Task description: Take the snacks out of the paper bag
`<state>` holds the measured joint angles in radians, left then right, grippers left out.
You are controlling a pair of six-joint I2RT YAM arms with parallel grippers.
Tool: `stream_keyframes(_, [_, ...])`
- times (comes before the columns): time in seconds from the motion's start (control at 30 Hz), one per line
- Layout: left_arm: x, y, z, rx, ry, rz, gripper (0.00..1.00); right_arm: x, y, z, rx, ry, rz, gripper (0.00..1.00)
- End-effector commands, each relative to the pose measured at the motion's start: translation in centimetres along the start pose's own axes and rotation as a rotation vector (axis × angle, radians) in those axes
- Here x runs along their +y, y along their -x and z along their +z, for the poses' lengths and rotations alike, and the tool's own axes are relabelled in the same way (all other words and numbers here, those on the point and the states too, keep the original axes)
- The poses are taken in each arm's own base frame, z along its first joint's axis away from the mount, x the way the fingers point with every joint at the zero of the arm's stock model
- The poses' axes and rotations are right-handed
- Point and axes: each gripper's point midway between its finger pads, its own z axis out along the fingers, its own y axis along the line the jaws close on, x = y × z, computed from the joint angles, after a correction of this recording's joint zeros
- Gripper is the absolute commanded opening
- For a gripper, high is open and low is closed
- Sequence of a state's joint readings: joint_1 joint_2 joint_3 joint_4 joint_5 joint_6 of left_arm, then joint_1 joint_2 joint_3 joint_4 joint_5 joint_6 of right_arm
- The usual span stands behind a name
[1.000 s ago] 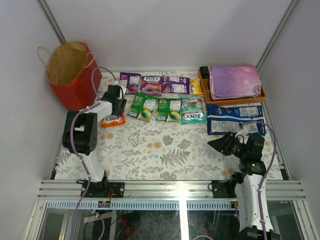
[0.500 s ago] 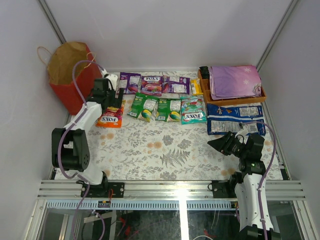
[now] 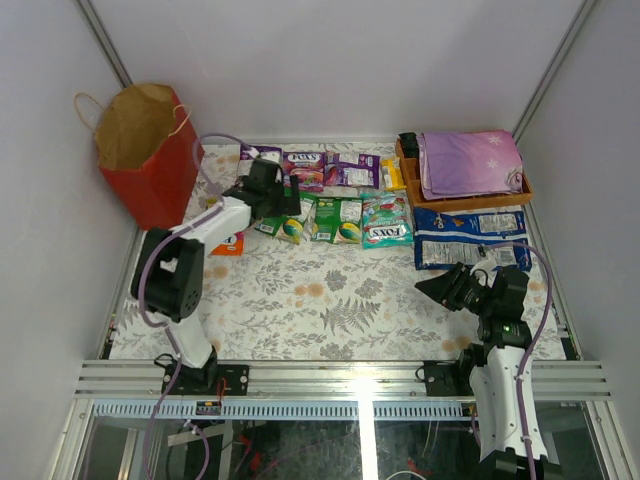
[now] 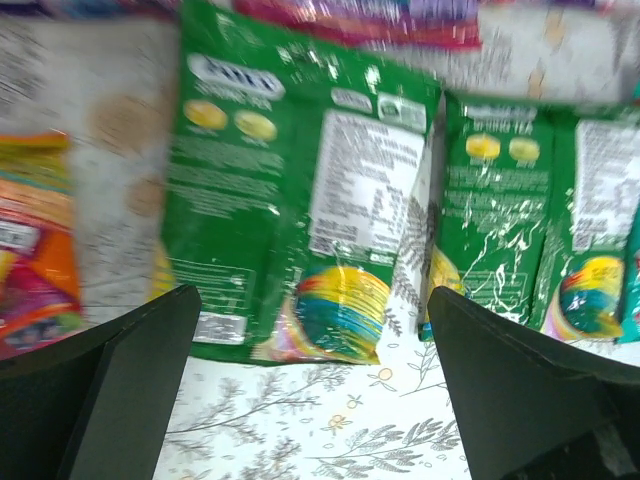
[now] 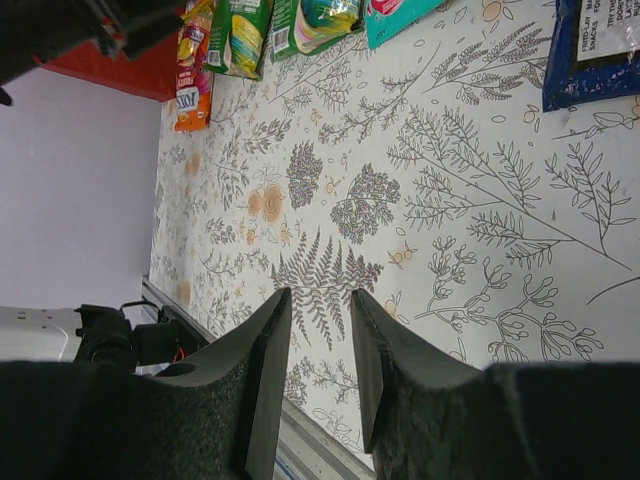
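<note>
The red paper bag point(image 3: 140, 152) stands open at the far left corner. The snacks lie in rows on the floral cloth: purple packets point(image 3: 303, 168), green packets point(image 3: 300, 215), a teal packet point(image 3: 386, 222), a blue-and-white pack point(image 3: 470, 238) and an orange packet point(image 3: 228, 243) beside the bag. My left gripper point(image 3: 285, 198) hovers over the left green packet point(image 4: 300, 190), jaws wide open and empty point(image 4: 312, 330). My right gripper point(image 3: 432, 288) hovers at the near right, its jaws a narrow gap apart and empty point(image 5: 320, 310).
An orange-brown wooden tray point(image 3: 465, 202) with a folded purple cloth point(image 3: 470, 162) sits at the far right. A small yellow packet point(image 3: 392, 175) lies beside it. White walls close in on both sides and the back.
My left arm has swung right, from the orange packet beside the bag to above the green packets. The orange packet stays on the cloth. The right arm has not moved.
</note>
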<state>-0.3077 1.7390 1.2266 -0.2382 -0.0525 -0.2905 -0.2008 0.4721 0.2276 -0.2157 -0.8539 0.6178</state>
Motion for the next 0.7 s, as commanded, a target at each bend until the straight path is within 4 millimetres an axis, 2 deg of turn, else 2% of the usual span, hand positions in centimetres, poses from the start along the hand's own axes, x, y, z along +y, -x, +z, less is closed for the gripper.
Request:
stream_keyframes(0.0, [-2.0, -0.9, 2.4, 0.003, 0.018, -0.038, 0.98, 1.4, 1.3, -0.4, -0.022, 0.007, -0.053, 0.38])
stream_keyframes(0.13, [-1.6, -2.2, 4.3, 0.037, 0.044, -0.056, 0.98, 1.4, 1.6, -0.4, -0.027, -0.005, -0.05, 0.38])
stream_keyframes(0.23, [-1.1, -2.9, 4.9, 0.06, 0.071, -0.079, 0.99, 1.3, 1.9, -0.5, -0.029, -0.02, -0.049, 0.38])
stream_keyframes(0.47, [-0.9, -6.4, 5.6, 0.138, 0.077, -0.212, 1.0, 1.5, 2.2, -0.5, -0.035, -0.03, -0.039, 0.38])
stream_keyframes(0.67, [-1.1, -9.3, 5.1, 0.167, 0.087, -0.364, 1.0, 1.7, 2.2, -0.8, -0.04, -0.04, -0.036, 0.38])
